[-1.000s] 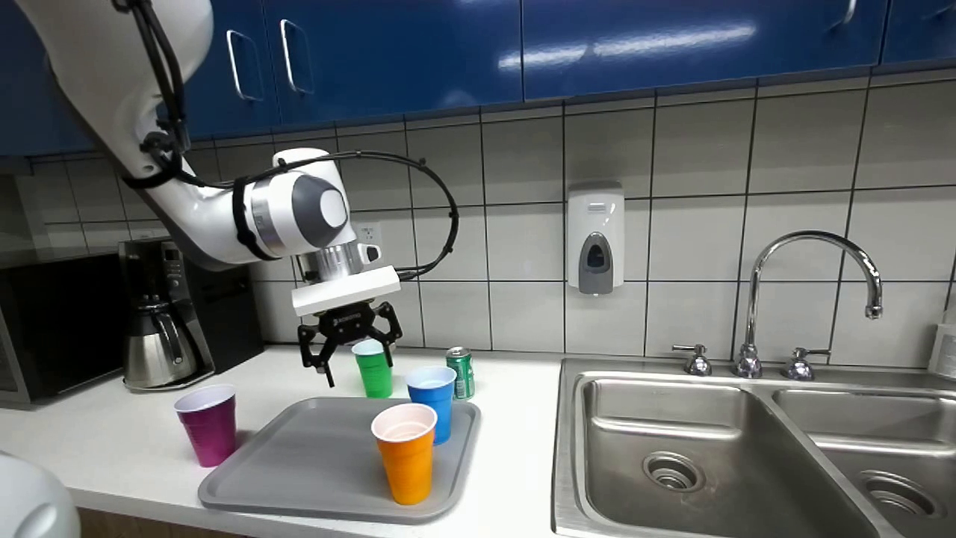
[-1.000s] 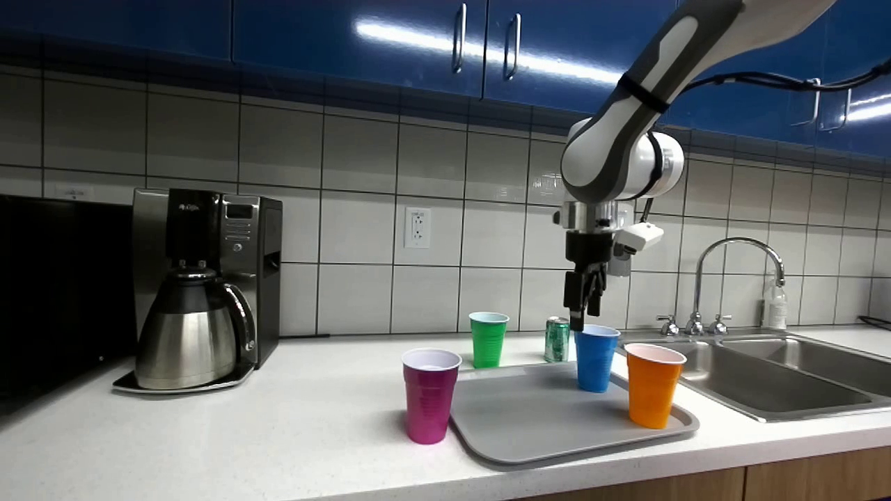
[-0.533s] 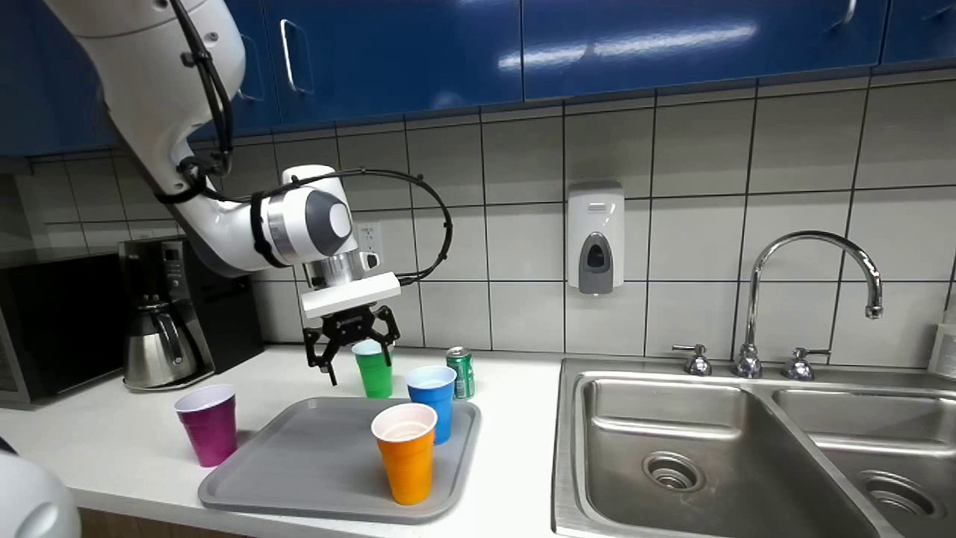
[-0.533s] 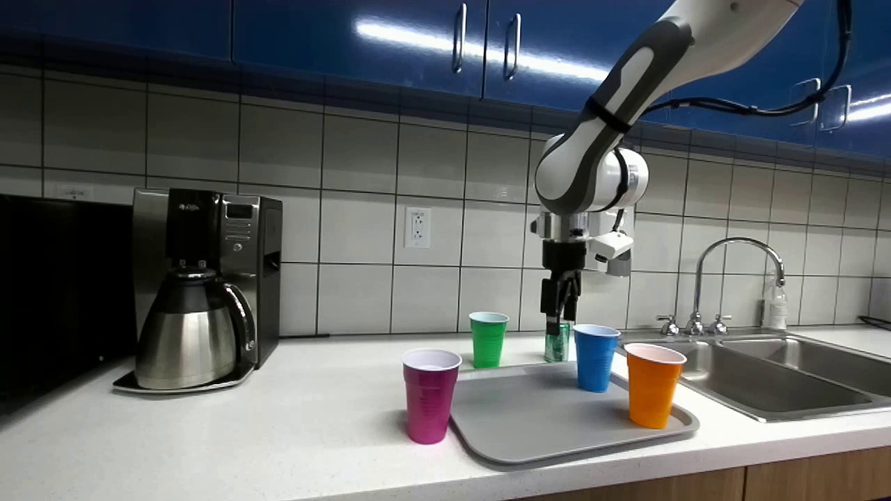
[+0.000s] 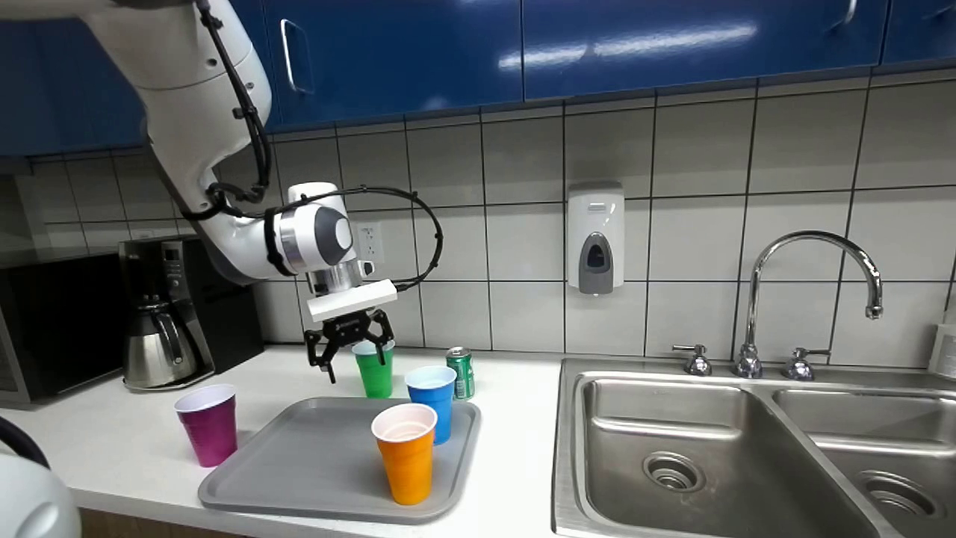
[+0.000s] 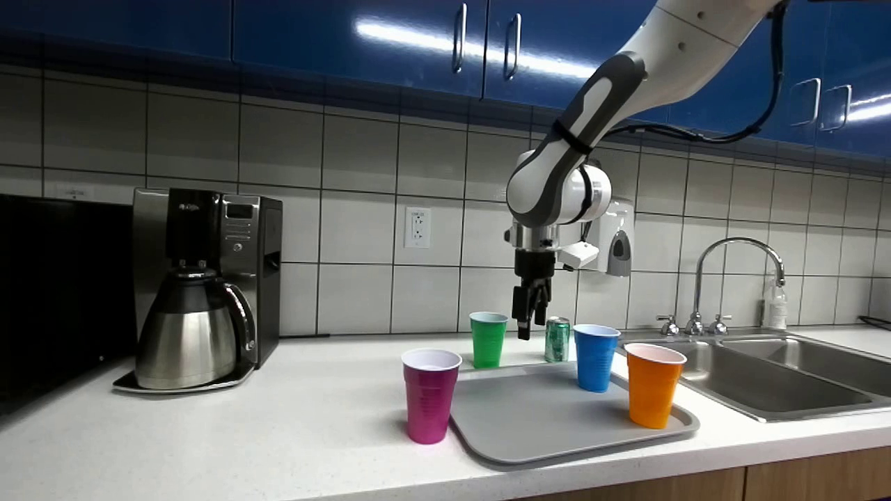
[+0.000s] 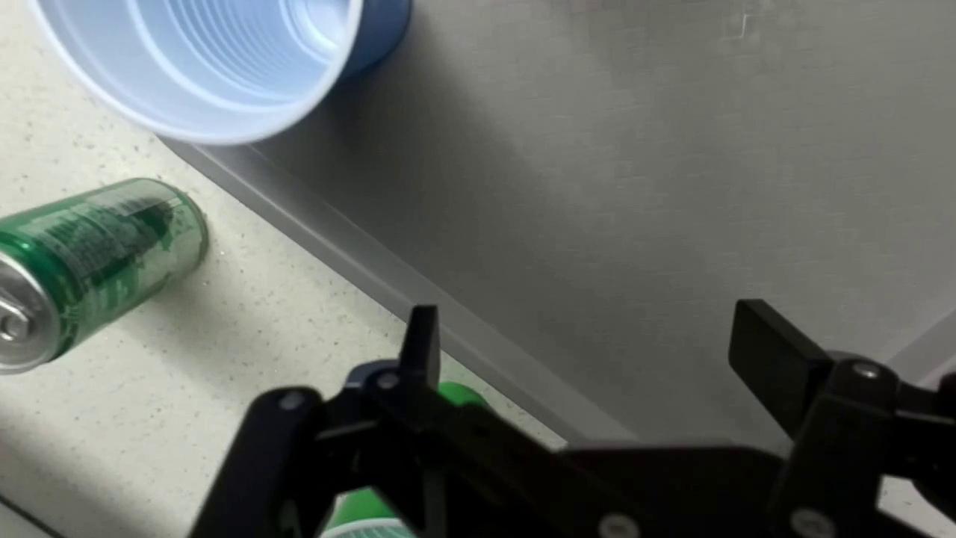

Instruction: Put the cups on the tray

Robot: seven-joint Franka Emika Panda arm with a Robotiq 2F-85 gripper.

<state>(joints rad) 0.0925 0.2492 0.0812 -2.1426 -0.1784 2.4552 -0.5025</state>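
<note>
In both exterior views I have glossy blue cabinets (image 5: 418, 52) across twelve o'clock, fitted with metal handles (image 5: 287, 54) and streaked with white reflected light (image 5: 676, 41). Below them I see a pale tiled wall (image 5: 698, 239), dark along the joints. A white soap dispenser (image 5: 595, 213) hangs on it between two and three o'clock, and I make out a power outlet (image 6: 418, 227) toward ten. At four o'clock I get a steel double sink (image 5: 702, 418), its curved faucet (image 5: 753, 306) nearer three, set into the speckled white countertop (image 6: 278, 431). Wood-toned fronts (image 6: 800, 473) show under its edge.
</note>
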